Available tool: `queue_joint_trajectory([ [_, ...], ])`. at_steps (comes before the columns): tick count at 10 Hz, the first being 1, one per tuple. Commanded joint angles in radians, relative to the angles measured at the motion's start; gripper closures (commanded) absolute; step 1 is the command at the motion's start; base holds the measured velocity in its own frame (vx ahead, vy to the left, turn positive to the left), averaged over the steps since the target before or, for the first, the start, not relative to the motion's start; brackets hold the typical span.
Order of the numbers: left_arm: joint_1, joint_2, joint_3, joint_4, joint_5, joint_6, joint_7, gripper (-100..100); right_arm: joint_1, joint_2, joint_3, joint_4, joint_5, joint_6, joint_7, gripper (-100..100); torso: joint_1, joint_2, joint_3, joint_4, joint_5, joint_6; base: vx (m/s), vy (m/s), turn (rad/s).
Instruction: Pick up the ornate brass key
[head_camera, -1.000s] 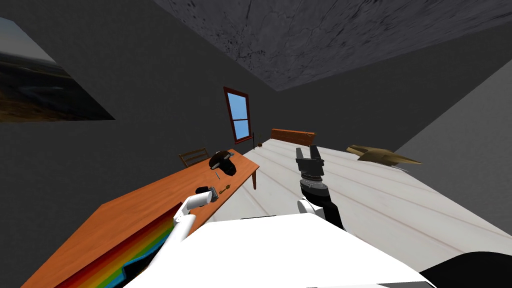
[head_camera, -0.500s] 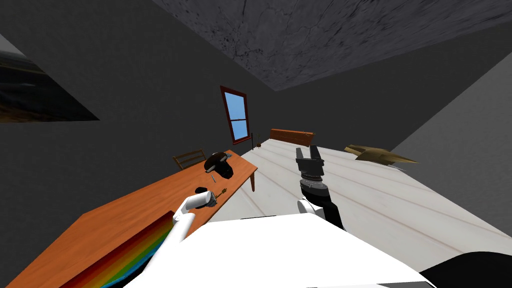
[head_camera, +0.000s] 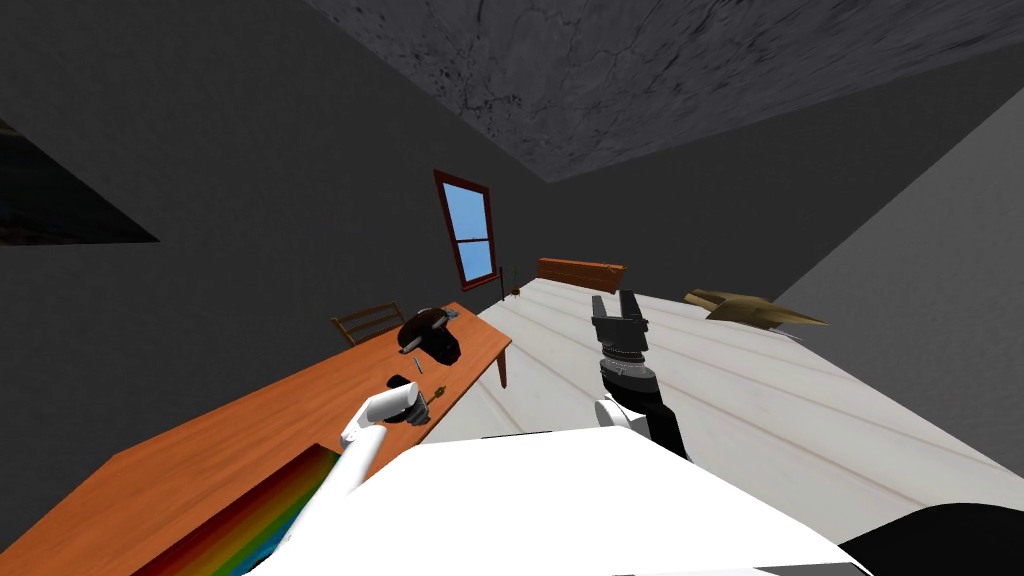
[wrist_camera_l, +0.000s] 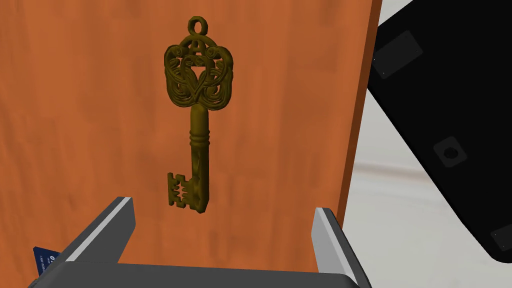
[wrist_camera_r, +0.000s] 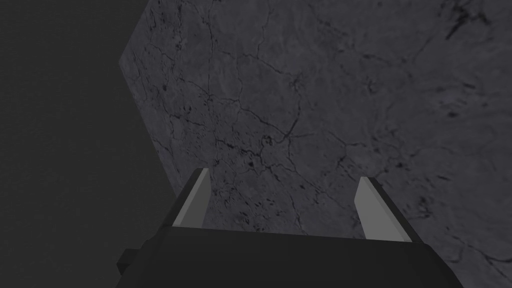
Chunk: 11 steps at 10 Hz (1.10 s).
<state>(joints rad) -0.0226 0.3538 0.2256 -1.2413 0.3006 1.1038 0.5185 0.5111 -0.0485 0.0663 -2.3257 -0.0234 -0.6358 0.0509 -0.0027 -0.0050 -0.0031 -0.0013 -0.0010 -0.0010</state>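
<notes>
Both spread wide, our left gripper (wrist_camera_l: 222, 205) hangs over the ornate key (wrist_camera_l: 199, 125) flat on the table (wrist_camera_l: 75, 100), our right gripper (wrist_camera_r: 285, 175) upturned.

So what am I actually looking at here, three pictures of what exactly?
It is a two-armed robot, seen through its own cameras. The wide picture comes from its head, looking down over an orange-brown wooden table. The other two come from cameras on its wrists, each looking along that arm's tool, a pincer with two thin fingers. The left tool hangs over the table near its edge with its fingers open. Just ahead of it an ornate brass-coloured key lies flat on the wood, its toothed end nearest the tool. The right tool is raised in front of the robot, also open, and idle. Farther along the table sits a black object I cannot identify, and nearer the robot lies a rainbow-striped thing. Nothing is held yet.
</notes>
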Motion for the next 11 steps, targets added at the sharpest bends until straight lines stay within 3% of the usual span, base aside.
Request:
queue_joint_trajectory([
  [1, -0.016, 0.011, 0.007, 0.033, 0.014, 0.05, -0.003, -100, 0.0, 0.0, 0.0, 0.0, 0.0, 0.0, 0.0, 0, 0.0, 0.0, 0.0, 0.0, 0.0, 0.0, 0.075, -0.022, -0.042],
  [7, -0.047, 0.045, 0.029, 0.11, 0.052, 0.171, -0.008, -100, 0.0, 0.0, 0.0, 0.0, 0.0, 0.0, 0.0, 0, 0.003, 0.0, 0.0, 0.0, 0.001, 0.0, 0.088, -0.003, -0.03],
  [9, -0.049, 0.047, 0.03, 0.117, 0.054, 0.173, -0.01, -100, 0.0, 0.0, 0.0, 0.0, 0.0, 0.0, 0.0, 0, 0.006, -0.001, -0.001, 0.0, 0.001, 0.0, 0.086, 0.046, -0.012],
  [10, -0.049, 0.048, 0.03, 0.118, 0.054, 0.176, -0.01, 0, 0.0, 0.0, 0.0, 0.0, 0.0, 0.0, 0.0, 0, 0.005, 0.002, 0.001, 0.0, 0.001, 0.0, 0.01, 0.005, 0.0],
  [11, -0.048, 0.036, 0.028, 0.148, 0.048, 0.14, -0.019, -100, 0.0, 0.0, 0.0, 0.0, 0.0, 0.0, 0.0, 0, 0.003, 0.004, 0.002, 0.001, 0.001, 0.0, 0.018, 0.014, 0.018],
])
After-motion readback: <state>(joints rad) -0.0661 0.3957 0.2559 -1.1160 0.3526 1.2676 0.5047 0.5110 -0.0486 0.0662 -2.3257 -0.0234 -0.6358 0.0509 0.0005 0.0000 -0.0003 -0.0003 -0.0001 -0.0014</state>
